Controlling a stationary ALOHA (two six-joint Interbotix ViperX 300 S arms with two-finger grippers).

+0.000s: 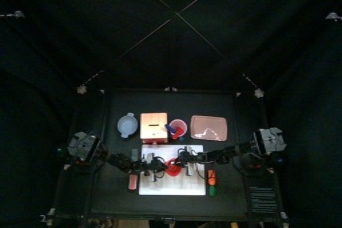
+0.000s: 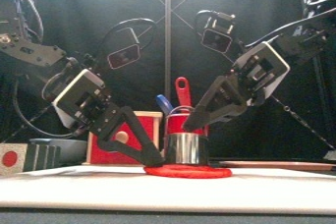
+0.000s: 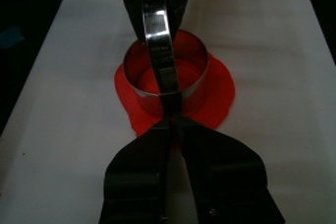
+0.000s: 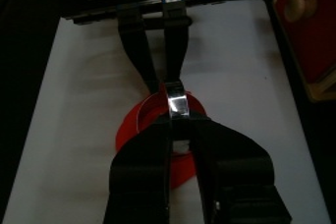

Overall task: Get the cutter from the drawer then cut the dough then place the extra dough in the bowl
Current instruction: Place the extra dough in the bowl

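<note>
Dough (image 1: 171, 169), red and flat, lies on the white cutting board (image 1: 190, 186) in the top view, with the bowl (image 1: 127, 124), wooden box (image 1: 155, 125) and pink tray (image 1: 210, 127) in a row behind it. In the front view the cutter (image 2: 188, 148) stands upright on the dough, with the left claw (image 2: 149, 155) low at its side and the right claw (image 2: 191, 128) at its top. The left wrist view shows that claw's jaws drawn narrow, on the dough at the cutter's near side. The right wrist view shows its jaws closed tight on the wire handle (image 4: 175, 103).

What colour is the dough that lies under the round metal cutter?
Red. The left wrist view shows the dough best, spread around the cutter.
</note>
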